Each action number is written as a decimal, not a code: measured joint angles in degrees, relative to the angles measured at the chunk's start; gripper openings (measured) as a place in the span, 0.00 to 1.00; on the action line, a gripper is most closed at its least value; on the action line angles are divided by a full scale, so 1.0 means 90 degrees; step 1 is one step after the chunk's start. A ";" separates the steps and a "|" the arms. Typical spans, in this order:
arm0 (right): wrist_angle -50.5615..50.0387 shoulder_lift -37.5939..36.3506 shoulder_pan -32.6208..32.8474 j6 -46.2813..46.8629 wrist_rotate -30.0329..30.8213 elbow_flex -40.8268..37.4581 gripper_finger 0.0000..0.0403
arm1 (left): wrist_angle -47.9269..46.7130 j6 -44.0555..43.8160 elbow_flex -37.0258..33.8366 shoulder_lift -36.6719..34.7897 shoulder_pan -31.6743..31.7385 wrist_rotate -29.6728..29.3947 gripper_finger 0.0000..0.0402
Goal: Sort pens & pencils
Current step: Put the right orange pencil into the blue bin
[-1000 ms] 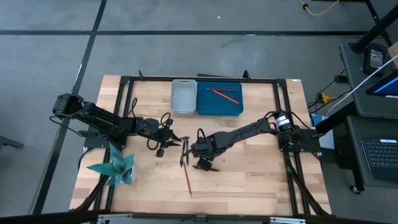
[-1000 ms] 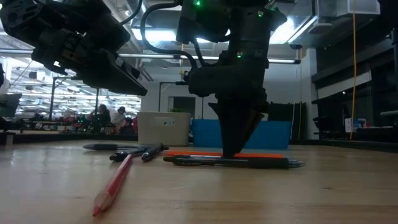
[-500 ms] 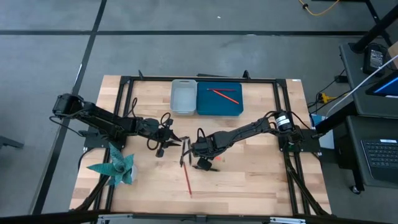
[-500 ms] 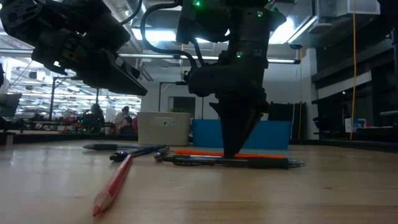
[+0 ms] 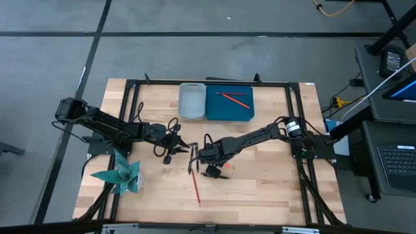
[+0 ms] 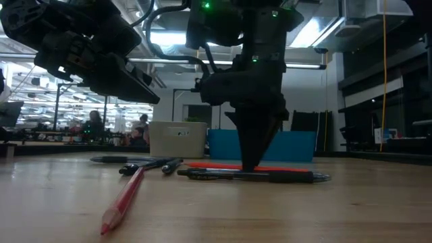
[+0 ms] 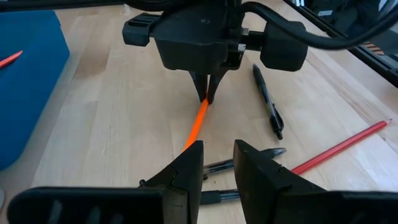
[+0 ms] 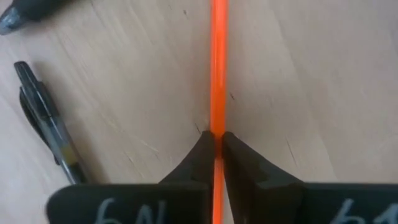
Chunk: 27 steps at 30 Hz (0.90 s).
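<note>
My right gripper point(image 5: 201, 155) stands at the table's middle, pointing down, shut on an orange pencil point(image 8: 218, 62) that lies on the wood. My left gripper point(image 7: 217, 163) hovers open just to its left, above two black pens point(image 7: 249, 167). Another black pen point(image 7: 267, 102) lies beside the right gripper, shown in the low view as a pen point(image 6: 256, 176) in front of the orange pencil point(image 6: 223, 166). A red pencil point(image 5: 195, 188) lies nearer the near edge. Two more red pencils point(image 5: 233, 99) rest in the blue tray point(image 5: 246, 114). My right gripper pinches the orange pencil's shaft point(image 8: 218, 127) between its two fingertips point(image 8: 202, 155), coming from above and pointing down, with the fingers across the shaft. The pencil lies flat along the table on both sides of the fingers point(image 7: 198, 121).
A pale grey tray point(image 5: 191, 101) sits beside the blue tray at the far edge. A teal folded-paper object point(image 5: 120, 174) lies near the left arm's base. Bare wood stretches to the right of the right gripper and along the near edge.
My right gripper, still shut on the orange pencil, has edged slightly toward the table's left. A black pen near the left gripper has shifted a little on the table.
</note>
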 joint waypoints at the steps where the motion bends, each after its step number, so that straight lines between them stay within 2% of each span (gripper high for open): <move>1: -0.0070 0.0013 -0.0009 -0.0053 -0.0002 0.0066 0.05 | 0.0000 0.0000 0.0000 0.0000 0.0000 0.0002 0.21; 7: -0.0222 0.0023 -0.0091 -0.0141 0.0190 0.0353 0.05 | -0.0008 0.0000 0.0000 0.0000 0.0001 0.0002 0.21; 22: -0.0283 0.0003 -0.0233 -0.0305 0.0215 0.0363 0.01 | -0.0031 0.0003 0.0000 0.0000 0.0001 0.0001 0.21; 27: -0.0281 -0.0002 -0.0239 -0.0304 0.0215 0.0370 0.04 | -0.0031 0.0004 0.0000 0.0000 0.0000 0.0001 0.21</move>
